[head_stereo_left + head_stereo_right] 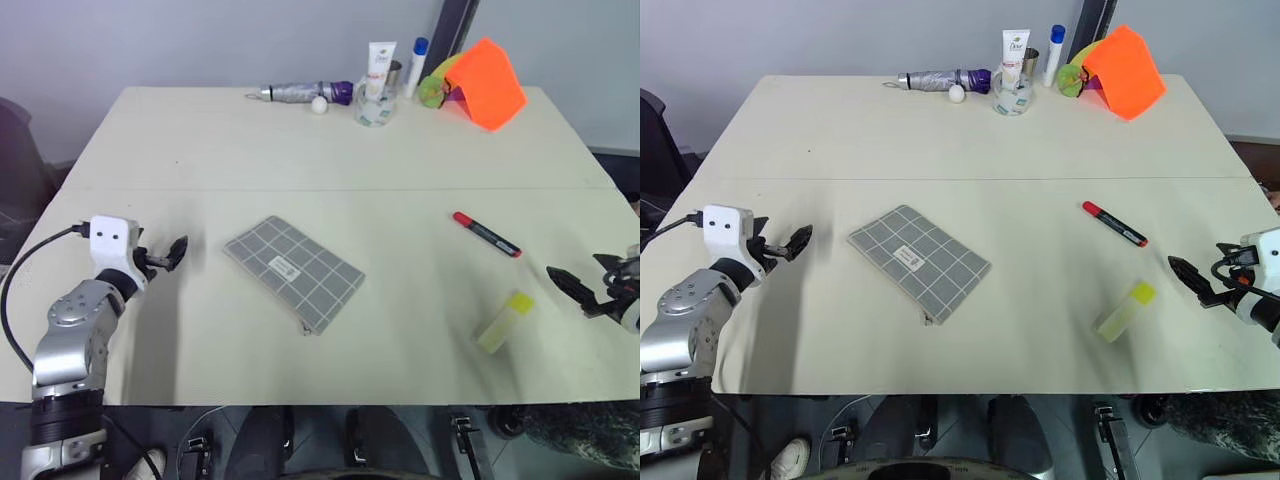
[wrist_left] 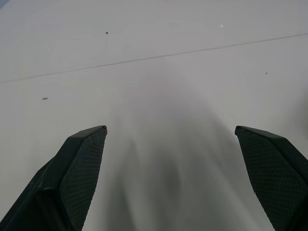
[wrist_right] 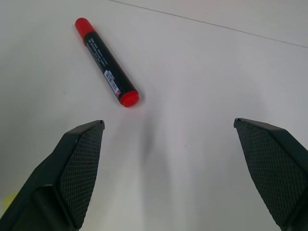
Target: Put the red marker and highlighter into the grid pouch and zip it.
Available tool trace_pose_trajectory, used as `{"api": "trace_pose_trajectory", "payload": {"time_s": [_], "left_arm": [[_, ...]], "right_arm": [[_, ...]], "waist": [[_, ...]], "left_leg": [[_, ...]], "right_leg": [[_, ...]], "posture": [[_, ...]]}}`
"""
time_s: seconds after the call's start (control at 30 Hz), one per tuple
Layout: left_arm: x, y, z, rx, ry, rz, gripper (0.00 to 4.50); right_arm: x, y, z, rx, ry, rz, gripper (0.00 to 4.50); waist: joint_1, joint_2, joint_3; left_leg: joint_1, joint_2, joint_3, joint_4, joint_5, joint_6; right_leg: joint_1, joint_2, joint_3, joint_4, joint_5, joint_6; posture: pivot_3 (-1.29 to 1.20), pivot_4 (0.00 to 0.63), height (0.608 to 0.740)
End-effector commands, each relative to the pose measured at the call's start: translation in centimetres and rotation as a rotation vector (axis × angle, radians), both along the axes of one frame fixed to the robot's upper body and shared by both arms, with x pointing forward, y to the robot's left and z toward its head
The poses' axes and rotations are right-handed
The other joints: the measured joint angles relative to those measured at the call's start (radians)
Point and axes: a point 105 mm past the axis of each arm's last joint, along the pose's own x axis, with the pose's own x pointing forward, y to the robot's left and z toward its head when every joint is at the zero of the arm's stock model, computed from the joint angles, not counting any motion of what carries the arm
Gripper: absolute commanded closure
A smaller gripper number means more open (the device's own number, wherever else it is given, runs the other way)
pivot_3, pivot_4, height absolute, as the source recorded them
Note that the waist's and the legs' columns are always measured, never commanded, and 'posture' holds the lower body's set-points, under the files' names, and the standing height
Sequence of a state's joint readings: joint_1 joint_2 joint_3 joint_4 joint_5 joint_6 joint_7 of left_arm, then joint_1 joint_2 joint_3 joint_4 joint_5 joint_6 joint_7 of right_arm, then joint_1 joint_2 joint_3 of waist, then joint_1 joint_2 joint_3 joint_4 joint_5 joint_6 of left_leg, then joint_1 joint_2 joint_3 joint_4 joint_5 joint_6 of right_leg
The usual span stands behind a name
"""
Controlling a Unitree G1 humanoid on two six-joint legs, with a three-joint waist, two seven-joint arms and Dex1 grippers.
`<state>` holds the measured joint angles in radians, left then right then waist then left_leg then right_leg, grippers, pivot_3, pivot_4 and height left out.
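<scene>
Left eye view: both arms reach forward, low over the surface, left tool and right tool released, empty. Grid pouch centre; red marker at 2 o'clock from it, highlighter at 4.

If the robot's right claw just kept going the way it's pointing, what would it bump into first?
Probably the red marker, which lies on the table just ahead of the open right claw and slightly to one side. Depth is hard to judge; it might slide past.

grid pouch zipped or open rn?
Cannot tell. The grid pouch lies flat on the table; its zipper edge is too small to read. The red marker and highlighter lie outside.
</scene>
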<state>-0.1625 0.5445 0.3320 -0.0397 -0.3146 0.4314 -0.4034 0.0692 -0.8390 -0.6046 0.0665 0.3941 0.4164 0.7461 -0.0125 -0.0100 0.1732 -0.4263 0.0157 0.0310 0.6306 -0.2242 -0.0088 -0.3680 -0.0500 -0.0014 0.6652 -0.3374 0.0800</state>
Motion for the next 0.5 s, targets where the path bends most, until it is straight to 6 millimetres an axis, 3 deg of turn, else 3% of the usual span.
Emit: {"api": "trace_pose_trajectory", "payload": {"time_s": [0.03,0.23,0.33,0.5], "left_arm": [[0.1,0.2,1.3,0.011,-0.049,0.006,0.0],[-0.1,-0.1,1.4,0.015,-0.052,-0.011,0.0],[0.0,-0.1,1.4,0.032,-0.061,-0.009,0.0],[0.2,-0.7,1.3,0.077,-0.066,-0.035,0.0]], "right_arm": [[0.4,0.0,1.1,-0.024,-0.047,0.001,0.02],[1.9,2.1,2.4,-0.027,-0.098,0.078,0.02],[2.7,4.4,3.1,-0.012,-0.12,0.151,0.02],[3.3,10.6,3.3,0.033,-0.109,0.355,0.02]], "waist": [[0.0,0.0,0.0],[0.001,0.0,0.0],[0.0,0.0,0.0],[0.001,0.0,0.0]], "left_leg": [[0.0,0.0,0.0,0.0,0.0,0.0],[0.0,0.0,0.0,0.0,0.0,0.0],[0.0,0.0,0.0,0.0,0.0,0.0],[0.0,0.0,0.0,0.001,0.0,0.0]], "right_leg": [[0.0,0.0,0.0,0.0,0.0,0.0],[0.0,0.0,0.0,0.0,0.0,0.0],[0.0,0.0,0.0,0.0,0.0,0.0],[0.0,0.001,0.0,0.001,0.0,0.0]], "posture": [[0.0,0.15,0.74],[0.0,0.15,0.74],[0.0,0.15,0.74],[0.0,0.15,0.74]]}}
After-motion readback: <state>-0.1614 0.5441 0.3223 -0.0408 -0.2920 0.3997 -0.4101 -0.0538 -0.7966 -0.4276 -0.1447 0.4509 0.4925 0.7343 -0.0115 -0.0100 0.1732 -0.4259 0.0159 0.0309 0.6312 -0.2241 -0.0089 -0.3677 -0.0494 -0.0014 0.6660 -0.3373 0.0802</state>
